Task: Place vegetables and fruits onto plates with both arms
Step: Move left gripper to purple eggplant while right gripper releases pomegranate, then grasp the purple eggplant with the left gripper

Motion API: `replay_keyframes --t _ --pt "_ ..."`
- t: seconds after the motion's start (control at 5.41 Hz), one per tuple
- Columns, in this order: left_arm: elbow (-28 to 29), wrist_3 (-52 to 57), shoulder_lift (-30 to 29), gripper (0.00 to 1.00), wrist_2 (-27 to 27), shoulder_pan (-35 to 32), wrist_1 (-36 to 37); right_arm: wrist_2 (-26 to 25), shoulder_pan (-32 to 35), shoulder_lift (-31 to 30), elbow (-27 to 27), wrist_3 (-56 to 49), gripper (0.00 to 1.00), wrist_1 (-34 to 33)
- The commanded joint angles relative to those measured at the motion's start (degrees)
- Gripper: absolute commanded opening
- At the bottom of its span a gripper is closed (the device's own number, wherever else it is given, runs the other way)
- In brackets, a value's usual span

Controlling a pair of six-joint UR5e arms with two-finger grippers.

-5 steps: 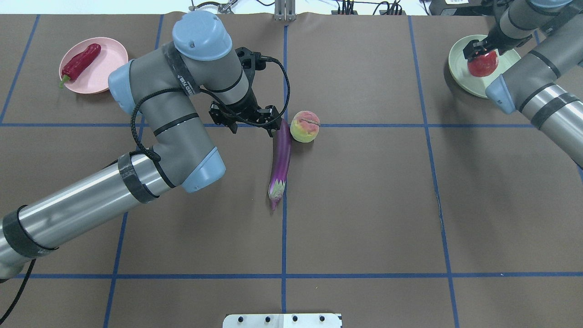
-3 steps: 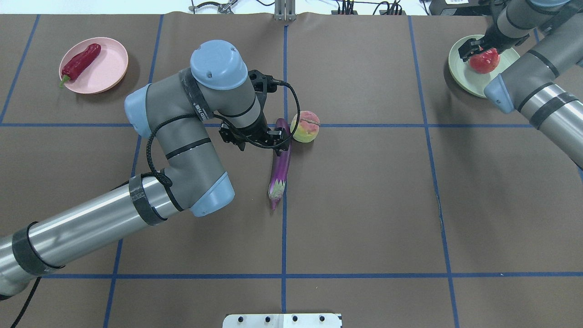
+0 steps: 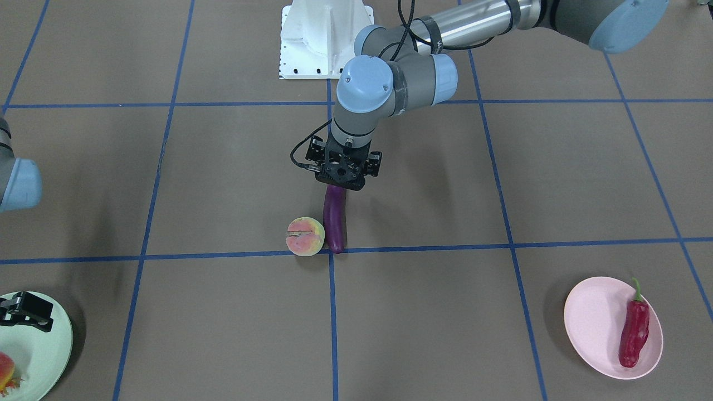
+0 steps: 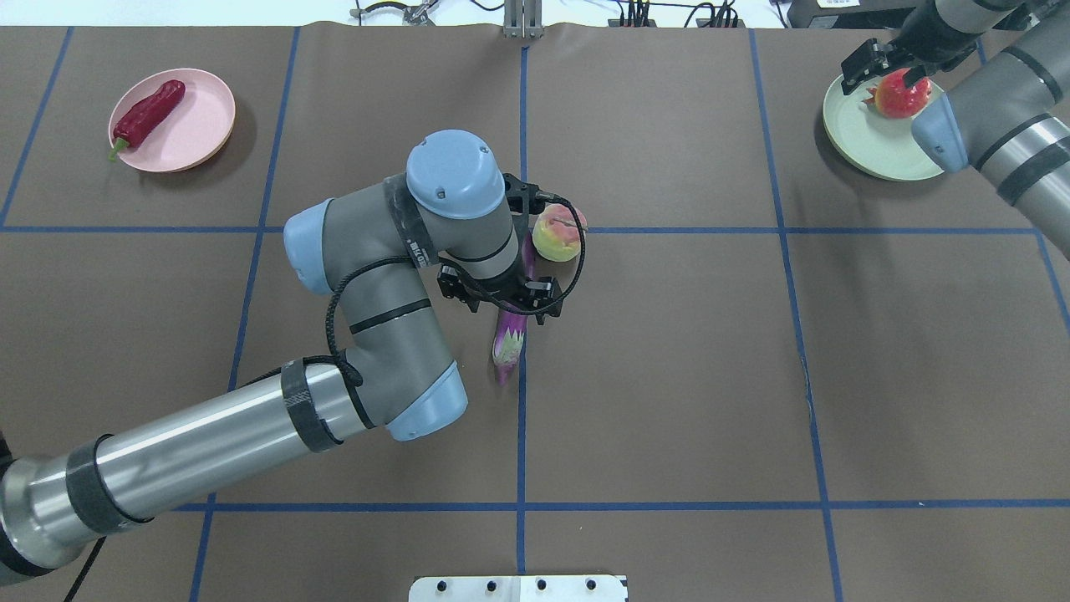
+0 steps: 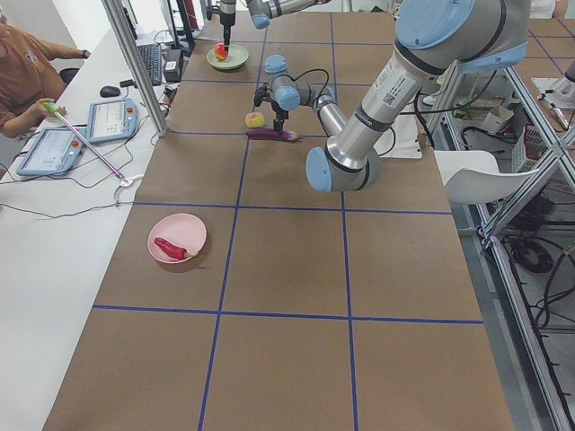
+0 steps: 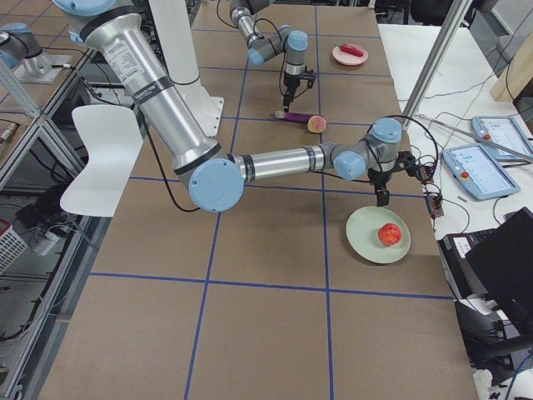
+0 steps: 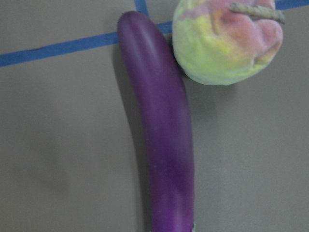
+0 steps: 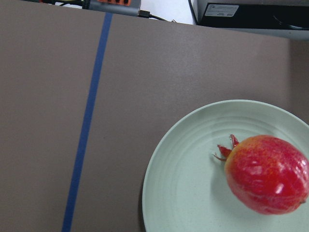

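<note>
Read the overhead view as a clock face, with 12 o'clock pointing away from the robot. The pale pink plate [image 4: 201, 125] sits at about 10 o'clock on the brown surface [image 4: 710, 376]. It holds the red chili pepper [image 4: 149, 110], which lies lengthways along the plate's 9 o'clock side with its green stem at the rim toward 7 o'clock.

The mint green plate [image 4: 865, 138] sits at about 2 o'clock. It holds the pomegranate [image 4: 901, 94], which rests on the plate's 1 o'clock part with its crown pointing toward 9 o'clock. The right wrist camera shows nothing touching it. The right end effector [image 3: 25, 313] hangs above that plate's rim, released and holding nothing.

The eggplant [image 4: 508, 339] and the peach [image 4: 558, 234] lie on the bare surface near the middle, on neither plate. The eggplant runs along the 12-to-6 line, with its cap toward 6 o'clock and its blunt tip on a blue tape line. The peach sits at 3 o'clock from that tip, apparently touching the eggplant's side.

The left end effector [image 3: 341, 177] hovers over the eggplant's middle, pointing down. Its fingers do not show in its own camera. It is released.
</note>
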Motion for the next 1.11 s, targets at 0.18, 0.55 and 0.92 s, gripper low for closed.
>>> replay_keyframes --t 0.18,0.55,0.92 --pt "5.84 0.63 -3.23 0.99 4.49 0.06 -0.48 4.15 1.1 -0.52 4.25 0.71 1.0 -4.21" --pt "7.51 0.29 -3.23 0.99 4.61 -0.38 -1.01 5.03 1.27 -0.43 4.34 0.8 1.0 -4.3" --pt "8.83 -0.16 -3.41 0.89 4.61 -0.03 -3.03 6.26 1.27 -0.69 6.44 4.82 1.0 -4.38"
